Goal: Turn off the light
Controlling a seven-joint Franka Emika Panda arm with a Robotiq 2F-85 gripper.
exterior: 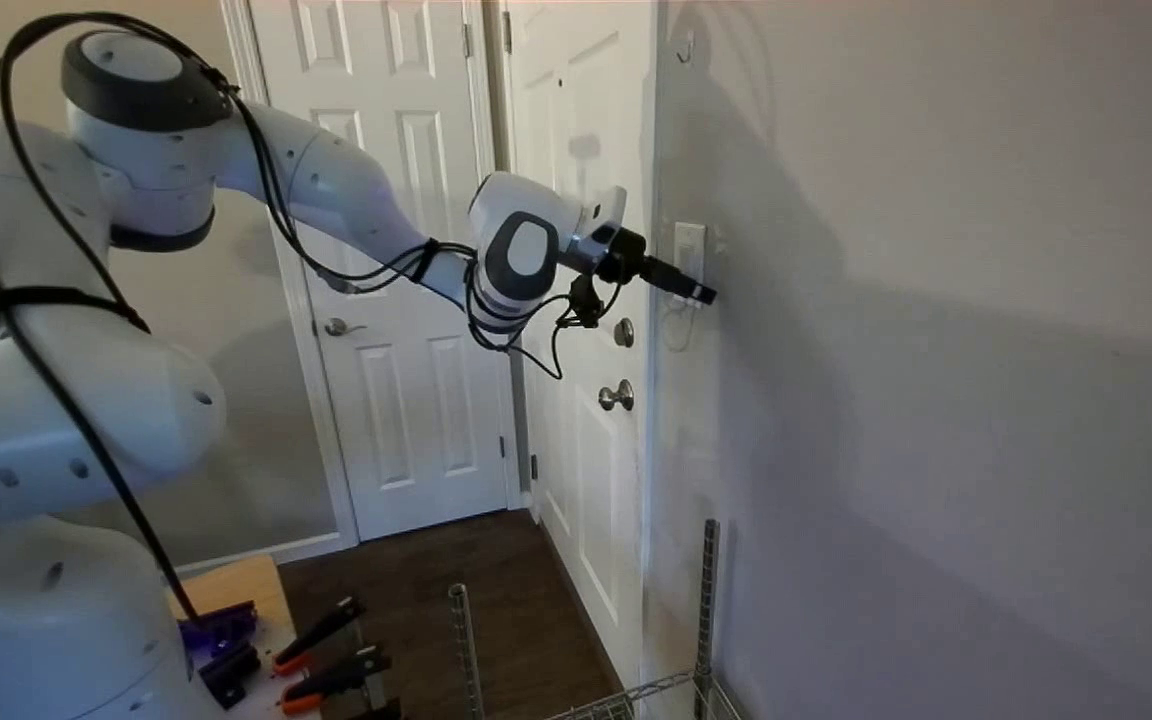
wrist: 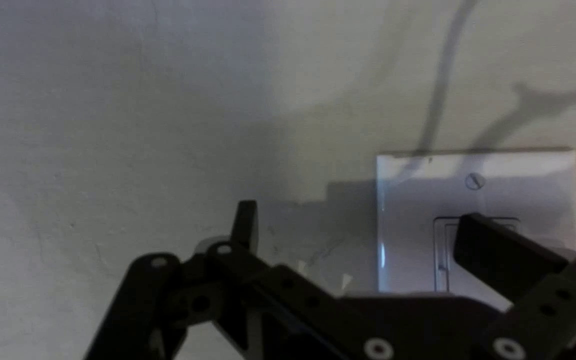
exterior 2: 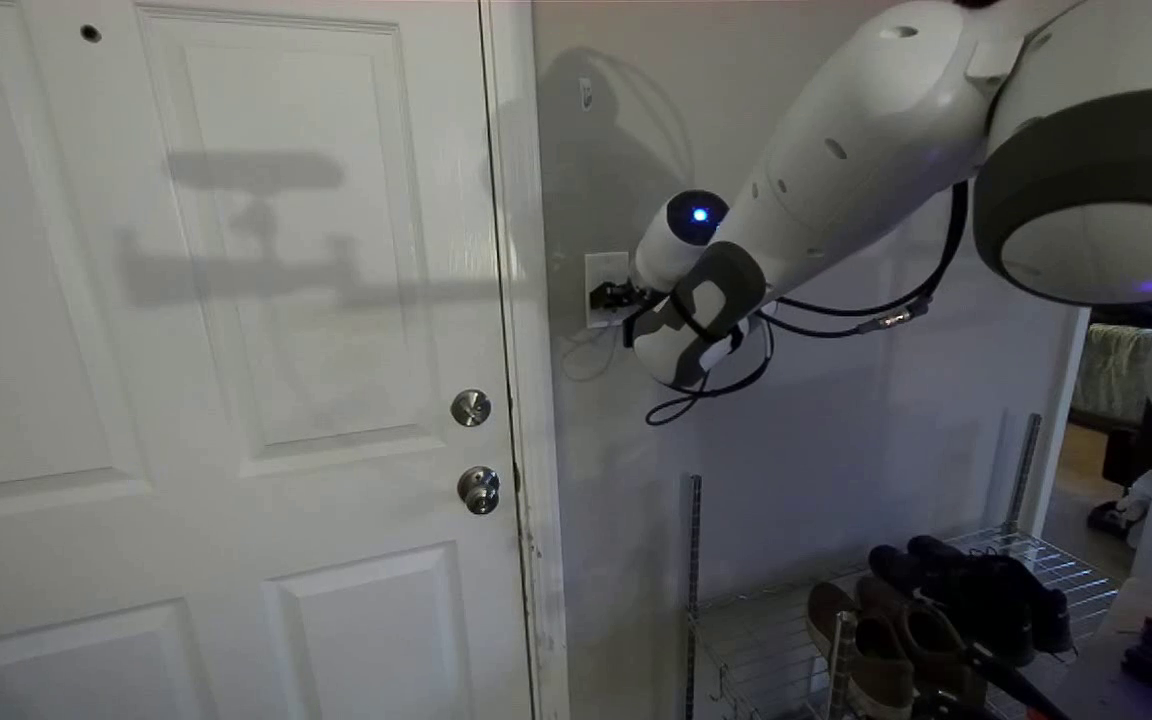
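The light's switch is a white rectangular wall plate point(exterior: 690, 243) beside the door frame; it also shows in an exterior view point(exterior 2: 603, 268). In the wrist view the switch plate point(wrist: 408, 200) is at the right, with a screw above a framed rocker. My gripper point(wrist: 358, 222) is open and empty, its fingers wide apart. One finger is in front of the rocker's upper part and hides some of it; the other is over bare wall to the left. I cannot tell whether the finger touches the rocker. My gripper point(exterior: 702, 292) covers the plate's lower part in an exterior view. No lamp shows.
A white door point(exterior 2: 336, 560) with a round doorknob point(exterior 2: 479, 490) and a deadbolt point(exterior 2: 471, 407) stands beside the plate. A small hook point(exterior: 684, 47) is on the wall above. A wire rack point(exterior 2: 751, 625) with shoes point(exterior 2: 976, 590) stands below the arm.
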